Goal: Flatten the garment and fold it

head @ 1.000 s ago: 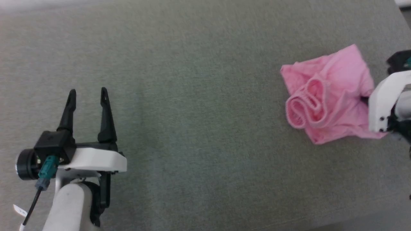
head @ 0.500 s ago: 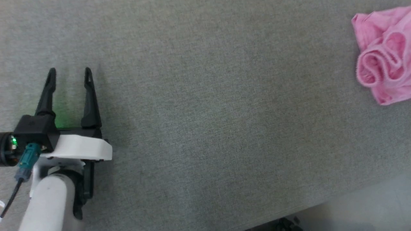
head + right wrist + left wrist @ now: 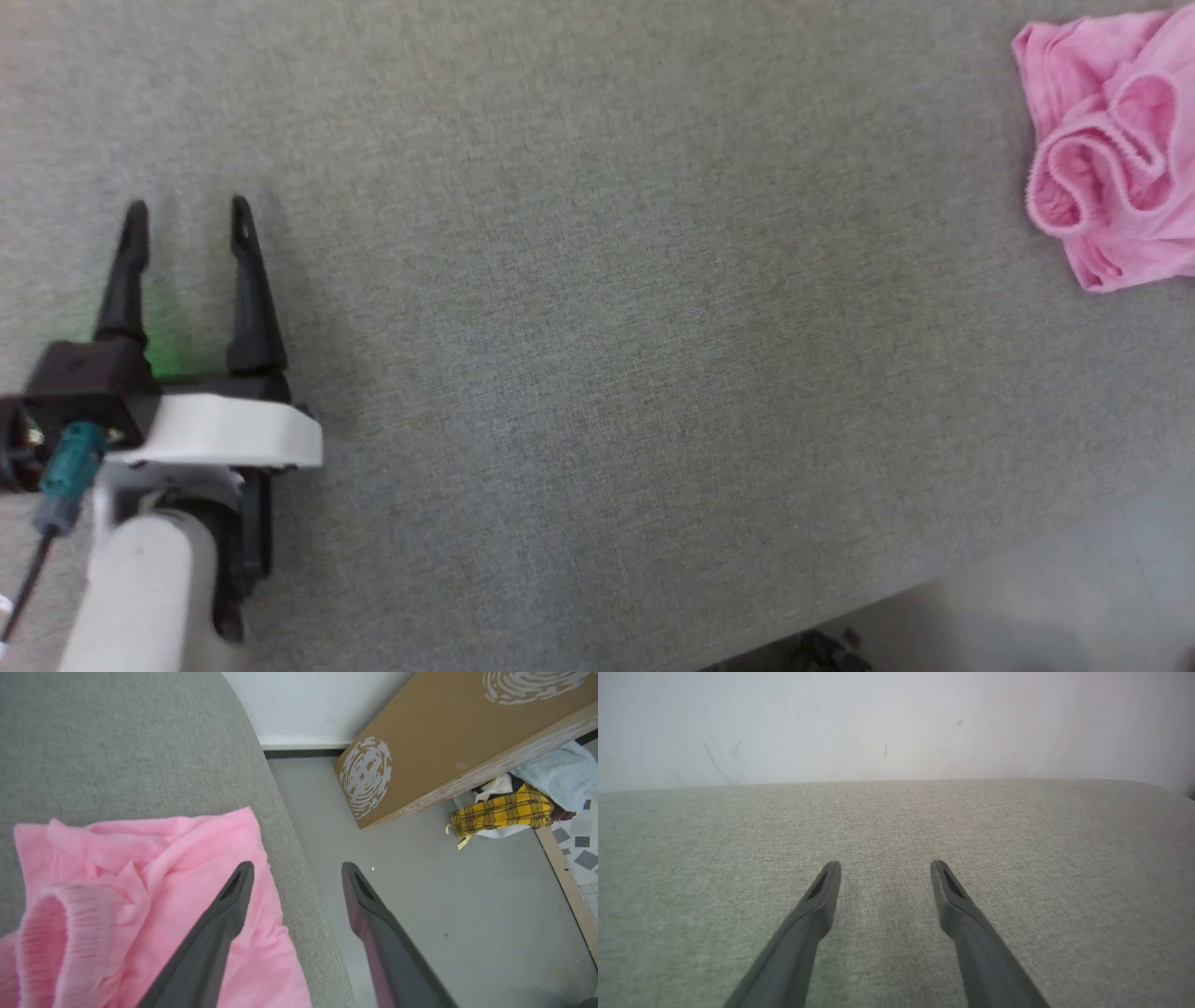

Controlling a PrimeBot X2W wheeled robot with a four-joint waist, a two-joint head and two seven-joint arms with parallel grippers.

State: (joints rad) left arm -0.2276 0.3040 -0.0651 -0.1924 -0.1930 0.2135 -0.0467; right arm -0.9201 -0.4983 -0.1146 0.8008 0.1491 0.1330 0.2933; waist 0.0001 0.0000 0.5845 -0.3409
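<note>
The garment (image 3: 1116,159), a crumpled pink piece with a curled ribbed waistband, lies at the far right of the grey surface in the head view. The right wrist view shows the garment (image 3: 140,896) bunched near the surface's rounded edge. My right gripper (image 3: 296,870) stands open above that edge, its left finger over the pink cloth, nothing between the fingers. At the lower left, far from the cloth, my left gripper (image 3: 187,215) is open over bare fabric. The left wrist view shows the left gripper (image 3: 885,870) empty.
The grey fabric surface (image 3: 597,327) ends at a rounded edge (image 3: 303,905) with floor beyond. A cardboard box (image 3: 448,737) stands on the floor, with a yellow plaid cloth (image 3: 502,812) and other textiles beside it. A pale wall (image 3: 896,723) backs the surface.
The head camera has swung left, so the garment sits at the frame's right edge and the right arm has left that view. One second ago the right gripper was at the garment's edge.
</note>
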